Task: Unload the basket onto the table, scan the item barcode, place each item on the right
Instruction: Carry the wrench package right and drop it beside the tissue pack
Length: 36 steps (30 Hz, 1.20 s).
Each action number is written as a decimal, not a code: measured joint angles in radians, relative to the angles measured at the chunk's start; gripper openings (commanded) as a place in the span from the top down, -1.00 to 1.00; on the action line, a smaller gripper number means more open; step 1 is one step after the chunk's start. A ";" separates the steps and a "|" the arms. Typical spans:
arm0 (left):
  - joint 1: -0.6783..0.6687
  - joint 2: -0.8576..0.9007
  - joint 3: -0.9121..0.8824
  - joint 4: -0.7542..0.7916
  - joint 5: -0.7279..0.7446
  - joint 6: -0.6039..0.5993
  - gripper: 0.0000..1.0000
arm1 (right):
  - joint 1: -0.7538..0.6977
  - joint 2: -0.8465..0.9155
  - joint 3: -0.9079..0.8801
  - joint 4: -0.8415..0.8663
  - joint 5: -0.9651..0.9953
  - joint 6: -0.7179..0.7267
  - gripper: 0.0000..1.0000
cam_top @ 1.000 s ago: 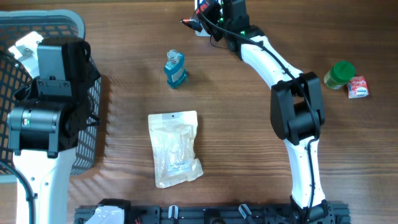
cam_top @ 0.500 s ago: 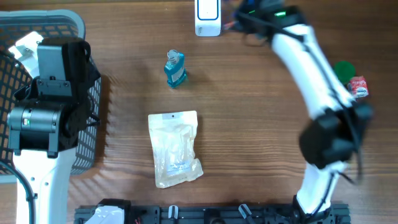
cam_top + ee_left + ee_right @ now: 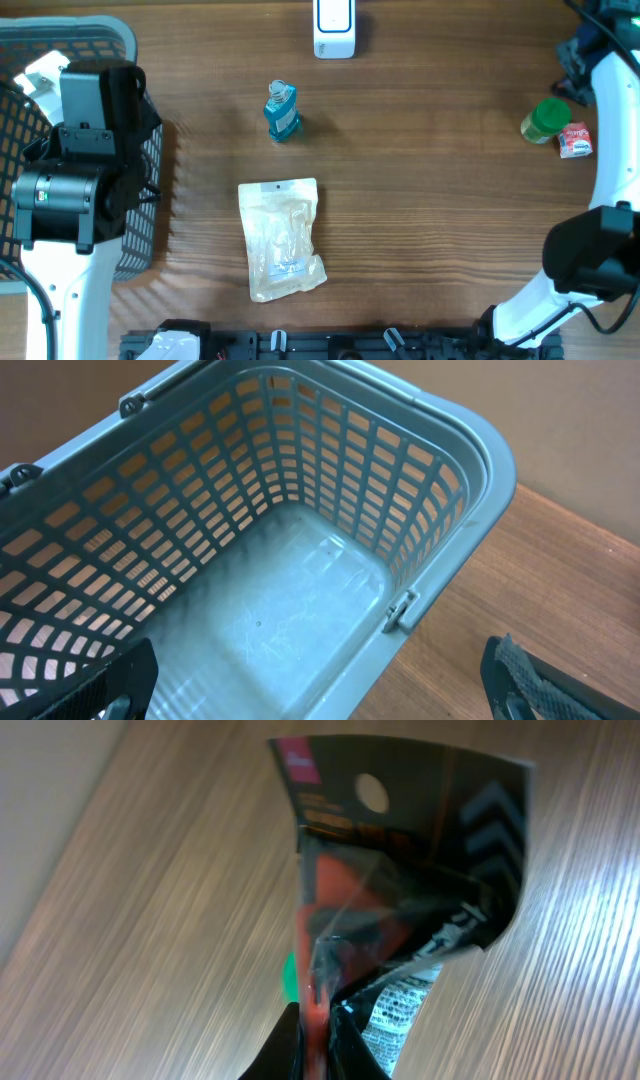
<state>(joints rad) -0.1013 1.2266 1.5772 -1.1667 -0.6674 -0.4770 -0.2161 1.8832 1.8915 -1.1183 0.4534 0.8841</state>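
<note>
- Your right gripper (image 3: 315, 1038) is pinched tight on the lower edge of a black and red packet (image 3: 400, 870). The packet stands up from between the fingers, with a round hang hole at its top.
- A white patch of print shows low on the packet's right side. It may be the barcode, but the view is too blurred to be sure.
- Seen from above, that gripper sits at the far right corner of the table (image 3: 420, 220), just beyond the green jar (image 3: 546, 119).
- A small red and white box (image 3: 575, 140) lies just right of the jar.
- The scanner (image 3: 333, 28) stands at the far edge in the middle, well apart from the held packet.
- A blue bottle (image 3: 282, 110) stands near and a little left of the scanner.
- A clear pouch (image 3: 282, 238) lies flat on the near side of the bottle.
- Your left gripper (image 3: 320, 675) hangs wide open above the inside of the grey basket (image 3: 440, 490), which sits at the table's far left.
</note>
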 measured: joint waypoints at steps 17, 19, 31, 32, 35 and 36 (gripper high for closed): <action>0.000 0.000 0.000 -0.001 0.000 0.000 -1.00 | -0.241 0.010 -0.634 0.500 -0.020 -0.016 0.82; 0.000 0.000 0.000 -0.001 0.000 0.000 -1.00 | -0.253 0.011 -0.644 0.509 -0.027 -0.026 0.15; 0.000 0.000 0.000 -0.001 0.000 0.000 -1.00 | -0.254 -0.039 -0.629 0.470 -0.080 -0.108 -1.00; 0.000 0.000 0.000 -0.001 0.000 0.000 -1.00 | -0.252 -0.073 -0.624 0.461 -0.095 -0.109 -1.00; 0.000 0.000 0.000 -0.001 0.000 0.000 -1.00 | -0.229 -0.228 -0.602 0.458 -0.165 -0.116 -1.00; 0.000 0.000 0.000 -0.001 0.000 0.000 -1.00 | -0.213 -0.274 -0.597 0.457 -0.187 -0.116 -1.00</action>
<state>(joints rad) -0.1013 1.2266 1.5772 -1.1679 -0.6674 -0.4770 -0.4294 1.6096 1.2945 -0.6609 0.2668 0.7677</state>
